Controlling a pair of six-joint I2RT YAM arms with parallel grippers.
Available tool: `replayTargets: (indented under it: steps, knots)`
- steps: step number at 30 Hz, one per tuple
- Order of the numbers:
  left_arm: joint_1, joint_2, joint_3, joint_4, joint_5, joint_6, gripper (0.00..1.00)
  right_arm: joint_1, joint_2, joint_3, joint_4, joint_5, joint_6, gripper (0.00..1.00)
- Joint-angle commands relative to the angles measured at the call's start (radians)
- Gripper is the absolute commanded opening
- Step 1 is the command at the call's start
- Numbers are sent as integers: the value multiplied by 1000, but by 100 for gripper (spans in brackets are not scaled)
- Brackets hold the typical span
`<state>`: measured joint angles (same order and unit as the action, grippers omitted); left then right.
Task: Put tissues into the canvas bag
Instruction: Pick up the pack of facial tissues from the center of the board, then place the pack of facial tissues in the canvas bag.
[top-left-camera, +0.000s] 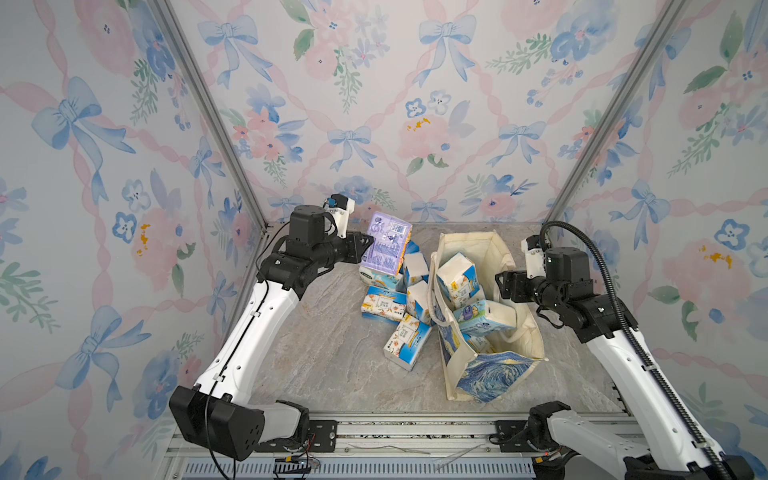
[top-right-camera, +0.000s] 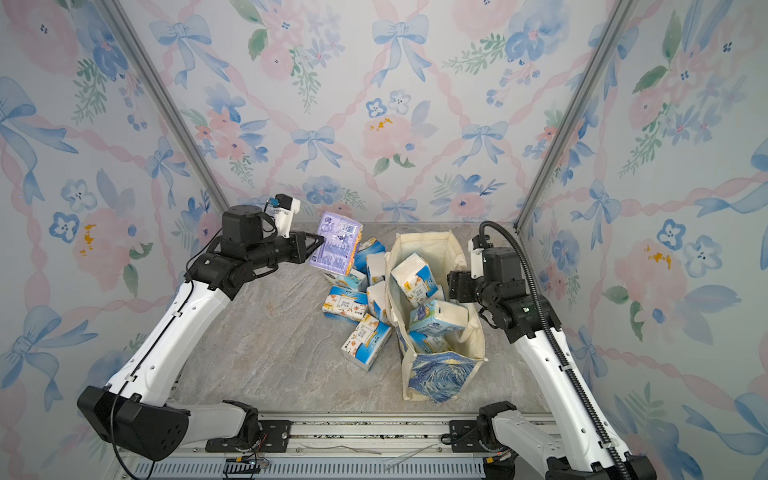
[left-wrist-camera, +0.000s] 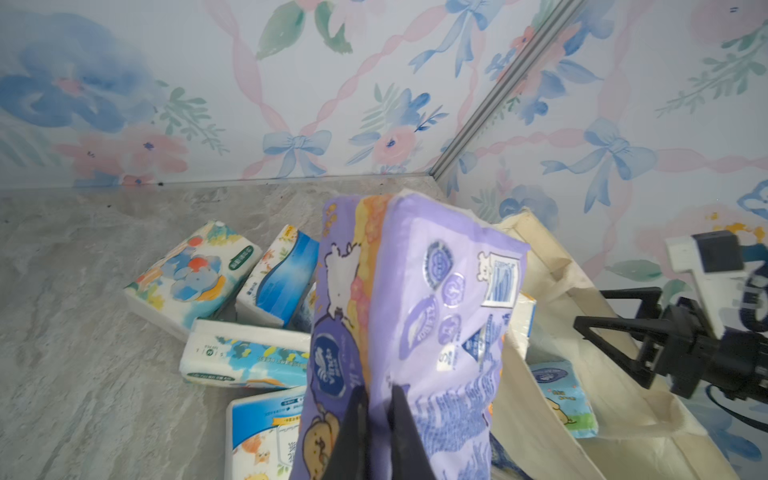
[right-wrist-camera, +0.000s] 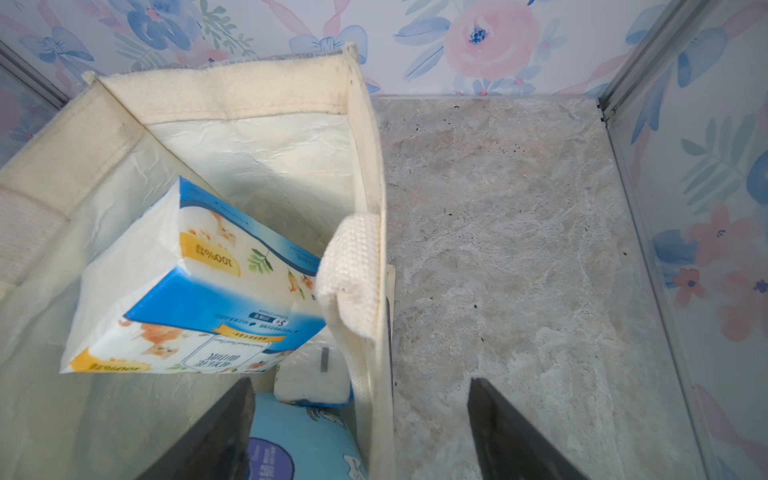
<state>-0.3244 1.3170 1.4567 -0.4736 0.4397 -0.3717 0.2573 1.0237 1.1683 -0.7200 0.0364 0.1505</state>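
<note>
My left gripper (top-left-camera: 368, 245) (left-wrist-camera: 378, 392) is shut on a corner of the lavender tissue pack (top-left-camera: 384, 245) (top-right-camera: 336, 243) (left-wrist-camera: 436, 324). It holds the pack tilted in the air over the pile, left of the canvas bag (top-left-camera: 494, 374) (top-right-camera: 440, 374) (left-wrist-camera: 552, 266). Several blue-and-white tissue packs (top-left-camera: 384, 303) (left-wrist-camera: 245, 357) lie loose on the table beside the bag. More packs (top-left-camera: 457, 280) (right-wrist-camera: 199, 291) lie inside the bag. My right gripper (top-left-camera: 503, 284) (right-wrist-camera: 361, 380) is open. It straddles the bag's right wall (right-wrist-camera: 374, 166) at the handle, one finger inside and one outside.
Floral walls close in the cell on three sides, with metal corner posts (top-left-camera: 216, 112). The grey marbled tabletop (top-left-camera: 324, 365) runs from the pile to the front rail (top-left-camera: 407, 432). Bare table (right-wrist-camera: 519, 249) lies right of the bag.
</note>
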Motion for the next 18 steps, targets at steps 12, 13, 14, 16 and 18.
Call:
replayTargets:
  steps: [12,13,14,16,18]
  knots:
    - [-293,185,245,161,112,-25,0,11,-9,-1,12,27,17,82]
    - [-314,204,261,174,114,-27,0,11,-11,-1,11,31,16,81]
    - [-333,223,276,183,114,-27,0,11,-13,-2,11,38,14,81]
    - [-362,260,301,183,107,-26,0,11,-12,-2,8,50,11,82]
    - [-384,300,316,184,119,-32,0,10,-12,-2,4,64,6,82]
